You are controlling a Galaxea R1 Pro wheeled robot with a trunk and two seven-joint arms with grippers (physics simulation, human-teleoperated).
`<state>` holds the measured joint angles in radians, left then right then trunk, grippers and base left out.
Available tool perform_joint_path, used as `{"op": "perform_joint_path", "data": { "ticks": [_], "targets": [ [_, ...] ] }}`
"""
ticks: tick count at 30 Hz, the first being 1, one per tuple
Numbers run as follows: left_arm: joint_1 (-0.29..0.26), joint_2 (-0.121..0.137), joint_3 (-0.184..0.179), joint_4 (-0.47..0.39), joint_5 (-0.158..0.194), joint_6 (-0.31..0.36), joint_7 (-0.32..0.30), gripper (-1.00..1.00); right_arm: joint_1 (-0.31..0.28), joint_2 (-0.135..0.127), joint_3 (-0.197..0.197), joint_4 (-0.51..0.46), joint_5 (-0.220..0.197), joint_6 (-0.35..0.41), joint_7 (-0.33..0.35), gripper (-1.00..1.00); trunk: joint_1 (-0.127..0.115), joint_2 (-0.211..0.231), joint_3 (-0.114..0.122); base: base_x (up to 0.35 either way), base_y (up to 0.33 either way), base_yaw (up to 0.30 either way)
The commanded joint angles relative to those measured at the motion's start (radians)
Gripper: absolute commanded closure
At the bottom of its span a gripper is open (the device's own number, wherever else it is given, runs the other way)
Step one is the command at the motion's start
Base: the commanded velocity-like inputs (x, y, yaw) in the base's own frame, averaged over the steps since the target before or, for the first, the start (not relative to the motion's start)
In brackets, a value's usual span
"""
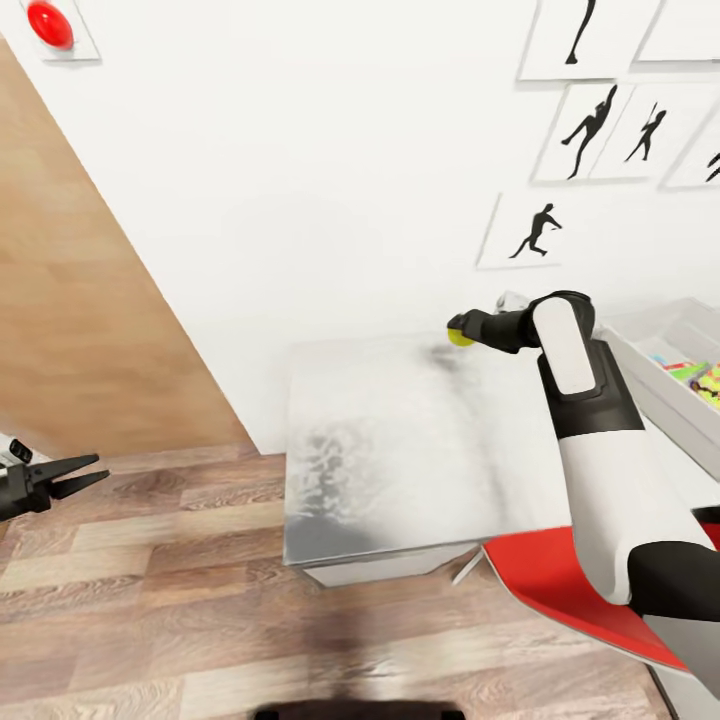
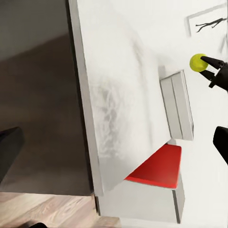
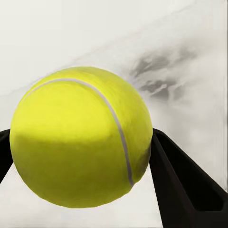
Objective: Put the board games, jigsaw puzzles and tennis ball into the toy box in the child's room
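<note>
The yellow-green tennis ball [image 1: 459, 337] is clamped between the black fingers of my right gripper [image 1: 457, 330], over the back of the pale grey table [image 1: 400, 440] near the wall. Up close, the tennis ball [image 3: 78, 137] sits between two dark fingers [image 3: 185, 185]. From the left wrist I see the same ball [image 2: 198, 62] in the right gripper [image 2: 205, 66]. The pale grey toy box [image 1: 648, 385] stands beside the table at the right, with colourful flat things inside. My left gripper [image 1: 90, 470] hangs open over the wood floor at far left, holding nothing.
A red chair seat [image 1: 560, 590] juts out beside the table's near right corner, under my right arm. Black sports-silhouette pictures [image 1: 590, 120] hang on the white wall. A wood-panelled surface [image 1: 90, 300] stands at the left. The toy box [image 2: 178, 107] sits beyond the red seat [image 2: 156, 166].
</note>
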<state>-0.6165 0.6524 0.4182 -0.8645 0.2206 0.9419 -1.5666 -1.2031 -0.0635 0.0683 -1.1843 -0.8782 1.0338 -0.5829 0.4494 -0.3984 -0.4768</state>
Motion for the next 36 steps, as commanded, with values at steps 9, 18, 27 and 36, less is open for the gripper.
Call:
{"op": "perform_joint_path", "data": {
  "ticks": [9, 18, 27, 36],
  "targets": [
    [0.0, 0.0, -0.002, -0.161, 0.091, 0.042, -0.004, -1.0, -0.001, 0.002, 0.009, -0.001, -0.012, 0.001, -0.012, 1.0, 0.001, -0.002, 0.011, 0.0, 0.0, -0.204],
    [0.0, -0.002, -0.002, -0.277, 0.1, 0.092, -0.004, -1.0, -0.002, 0.004, 0.013, -0.001, -0.013, 0.001, -0.011, 1.0, 0.001, -0.002, 0.023, 0.0, 0.0, -0.204],
    [0.0, -0.001, -0.002, -0.284, 0.136, 0.096, -0.004, -1.0, -0.004, 0.004, 0.014, -0.015, -0.013, 0.003, -0.011, 1.0, 0.001, -0.002, 0.035, 0.0, 0.0, -0.204],
    [0.0, -0.003, -0.006, -0.289, 0.152, 0.095, -0.004, -1.0, -0.004, 0.004, 0.013, -0.029, -0.013, 0.005, -0.011, 1.0, 0.001, -0.002, 0.047, 0.0, -0.053, -0.204]
  ]
}}
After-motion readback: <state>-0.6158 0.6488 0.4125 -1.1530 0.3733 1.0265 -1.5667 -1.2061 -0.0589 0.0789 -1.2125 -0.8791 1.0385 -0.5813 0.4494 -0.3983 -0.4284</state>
